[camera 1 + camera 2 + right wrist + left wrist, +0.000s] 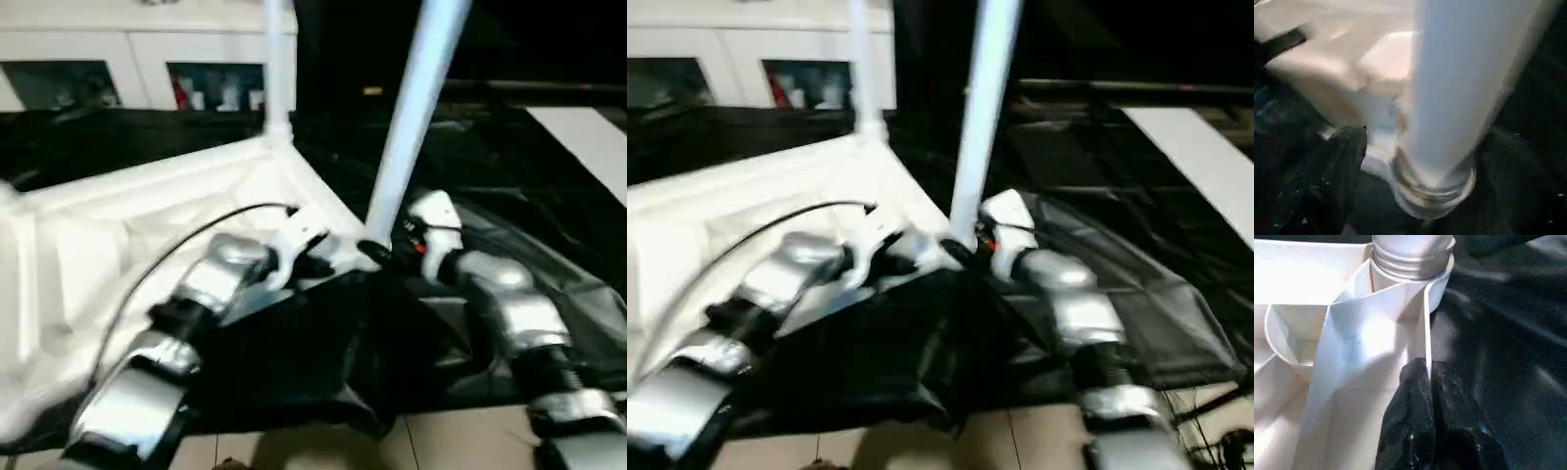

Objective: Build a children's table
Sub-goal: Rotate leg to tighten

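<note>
Tabletop (147, 225) lies upside down on the black-sheeted surface (549, 196), ribs facing up. Two white legs stand up from its corners. The near leg (416, 108) leans a little and sits in the near corner socket (1415, 289), where its grey threaded end shows. The far leg (278, 69) stands at the far corner. The left claw (1427, 396) is clenched on a thin rib of the tabletop, just beside that socket. The right claw (1415, 161) sits around the bottom of the near leg, one black finger (1337, 171) beside it; I cannot tell if it squeezes. A white cabinet (127, 59) stands behind.
</note>
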{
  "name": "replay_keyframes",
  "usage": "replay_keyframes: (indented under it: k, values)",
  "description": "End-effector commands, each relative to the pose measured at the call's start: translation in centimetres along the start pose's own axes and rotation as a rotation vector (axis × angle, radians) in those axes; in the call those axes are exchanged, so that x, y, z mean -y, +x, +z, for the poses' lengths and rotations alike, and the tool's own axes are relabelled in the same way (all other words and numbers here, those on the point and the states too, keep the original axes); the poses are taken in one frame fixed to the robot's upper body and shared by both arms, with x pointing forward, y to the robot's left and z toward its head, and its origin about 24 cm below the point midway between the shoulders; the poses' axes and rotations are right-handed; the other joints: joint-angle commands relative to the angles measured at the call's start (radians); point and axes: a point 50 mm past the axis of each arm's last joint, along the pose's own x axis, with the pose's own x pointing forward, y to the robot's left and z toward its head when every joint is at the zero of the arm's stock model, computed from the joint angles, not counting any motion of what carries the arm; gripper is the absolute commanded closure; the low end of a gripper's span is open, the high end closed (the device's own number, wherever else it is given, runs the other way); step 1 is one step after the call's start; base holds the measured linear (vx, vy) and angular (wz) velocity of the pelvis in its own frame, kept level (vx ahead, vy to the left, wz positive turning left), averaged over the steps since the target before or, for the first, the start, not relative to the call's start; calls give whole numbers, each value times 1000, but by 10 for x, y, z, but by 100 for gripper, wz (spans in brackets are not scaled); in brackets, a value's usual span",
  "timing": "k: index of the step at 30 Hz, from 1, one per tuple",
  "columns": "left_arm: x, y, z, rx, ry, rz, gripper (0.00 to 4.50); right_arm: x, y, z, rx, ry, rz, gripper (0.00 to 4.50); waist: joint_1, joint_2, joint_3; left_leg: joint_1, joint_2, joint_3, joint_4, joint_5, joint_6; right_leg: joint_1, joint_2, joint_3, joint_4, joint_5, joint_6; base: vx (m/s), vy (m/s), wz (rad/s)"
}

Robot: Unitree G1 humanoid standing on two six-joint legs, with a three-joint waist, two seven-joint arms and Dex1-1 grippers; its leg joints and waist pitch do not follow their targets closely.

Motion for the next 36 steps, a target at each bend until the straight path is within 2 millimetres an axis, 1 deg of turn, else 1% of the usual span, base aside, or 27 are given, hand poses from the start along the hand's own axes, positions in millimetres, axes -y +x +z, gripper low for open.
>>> replay_keyframes:
  k: [1, 2, 3, 4, 5, 6, 8, 10, 11, 13, 14, 15, 17, 18, 19, 20, 21, 23, 25, 27, 28, 31, 32, 36]
  values:
    - [9, -3, -7, -23, 42, -125, 450, -5, -9, -1, -34, -41, 123, 61, 3, 0, -62, 19, 42, -16, -67, -203, 63, 49, -53, 37, -68, -119, -261, 0, 0, 0]
    - [9, -3, -7, -23, 42, -125, 450, -5, -9, -1, -34, -41, 123, 61, 3, 0, -62, 19, 42, -16, -67, -203, 63, 49, -53, 37, -68, -119, -261, 0, 0, 0]
    - [9, -3, -7, -23, 42, -125, 450, -5, -9, -1, -34, -41, 123, 61, 6, 1, -60, 23, 42, -16, -69, -220, 47, 44, -52, 37, -71, -150, -258, 0, 0, 0]
    - [11, -7, -9, -29, 47, -159, 450, -6, -11, -3, -52, -58, 151, 61, 6, 1, -60, 23, 42, -16, -69, -231, 41, 43, -52, 37, -72, -166, -255, 0, 0, 0]
    - [11, -10, -10, -31, 49, -176, 450, -7, -12, -3, -61, -64, 171, 61, 7, 0, -59, 24, 43, -18, -72, -256, 30, 42, -53, 37, -74, -205, -244, 0, 0, 0]
    - [13, -14, -12, -33, 56, -205, 450, -10, -13, -5, -77, -73, 207, 61, 8, 2, -59, 25, 45, -20, -75, -265, 21, 42, -55, 37, -75, -220, -238, 0, 0, 0]
    - [14, -20, -13, -35, 61, -237, 450, -14, -14, -6, -94, -82, 243, 61, 9, 2, -60, 25, 45, -19, -74, -258, 14, 41, -54, 38, -73, -204, -239, 0, 0, 0]
    - [15, -22, -13, -36, 69, -248, 450, -15, -13, -7, -99, -82, 255, 61, 8, 3, -61, 24, 43, -17, -73, -241, 16, 41, -51, 38, -69, -168, -246, 0, 0, 0]
    - [15, -23, -13, -37, 70, -251, 450, -16, -13, -7, -102, -82, 263, 61, 9, 1, -61, 23, 43, -18, -73, -233, 18, 43, -52, 38, -67, -155, -247, 0, 0, 0]
    - [16, -25, -13, -39, 70, -256, 450, -18, -13, -8, -109, -82, 276, 61, 9, 1, -62, 22, 42, -17, -72, -222, 22, 43, -53, 38, -66, -147, -248, 0, 0, 0]
    - [17, -27, -14, -41, 71, -260, 450, -19, -13, -10, -116, -83, 287, 79, 9, 1, -62, 22, 42, -17, -71, -222, 22, 43, -53, 38, -66, -150, -249, 0, 0, 0]
    - [17, -27, -14, -42, 72, -262, 450, -19, -12, -11, -122, -85, 293, 79, 9, 1, -61, 22, 43, -17, -71, -224, 22, 43, -53, 38, -66, -156, -250, 0, 0, 0]
    - [17, -28, -14, -42, 71, -264, 450, -20, -12, -12, -126, -85, 296, 100, 9, 2, -62, 22, 42, -17, -71, -224, 21, 43, -53, 38, -66, -161, -248, 0, 0, 0]
    - [18, -28, -14, -43, 72, -266, 450, -20, -11, -12, -127, -85, 300, 100, 9, 1, -62, 22, 42, -17, -71, -223, 20, 43, -53, 38, -67, -161, -248, 0, 0, 0]
    - [18, -28, -14, -43, 72, -268, 450, -21, -11, -12, -129, -85, 303, 116, 9, 1, -62, 22, 42, -17, -71, -224, 20, 43, -53, 38, -66, -163, -247, 0, 0, 0]
    - [19, -29, -14, -44, 73, -272, 450, -21, -11, -13, -137, -89, 310, 116, 9, 2, -62, 22, 42, -18, -71, -224, 19, 43, -53, 38, -67, -164, -246, 0, 0, 0]
    - [19, -29, -14, -44, 72, -272, 450, -21, -11, -14, -142, -92, 314, 133, 9, 1, -62, 22, 42, -18, -71, -220, 19, 44, -53, 37, -65, -159, -247, 0, 0, 0]
    - [19, -29, -14, -45, 71, -271, 450, -23, -10, -15, -145, -92, 322, 139, 9, -1, -62, 21, 41, -17, -70, -215, 21, 43, -53, 38, -66, -157, -246, 0, 0, 0]
    - [19, -30, -14, -45, 70, -270, 450, -23, -10, -15, -144, -90, 325, 164, 10, -1, -63, 21, 41, -17, -69, -206, 24, 44, -53, 38, -64, -149, -247, 0, 0, 0]
    - [19, -30, -14, -47, 70, -264, 450, -24, -10, -15, -143, -88, 326, 176, 10, -1, -62, 21, 41, -17, -69, -206, 26, 44, -52, 37, -64, -151, -247, 0, 0, 0]
    - [19, -31, -14, -46, 68, -261, 450, -24, -9, -14, -140, -84, 327, 176, 10, -4, -63, 21, 41, -17, -69, -206, 26, 44, -52, 37, -65, -153, -246, 0, 0, 0]
    - [19, -31, -14, -44, 67, -258, 450, -24, -8, -14, -135, -80, 329, 181, 10, -3, -63, 22, 41, -17, -68, -200, 27, 44, -53, 37, -63, -152, -246, 0, 0, 0]
    - [19, -31, -14, -45, 66, -259, 450, -24, -8, -14, -135, -79, 331, 181, 10, -4, -63, 21, 41, -17, -68, -198, 28, 44, -52, 37, -63, -148, -247, 0, 0, 0]
    - [19, -31, -15, -47, 61, -250, 450, -27, -6, -17, -135, -68, 340, 183, 11, -5, -64, 20, 40, -16, -66, -186, 34, 45, -53, 37, -62, -140, -249, 0, 0, 0]
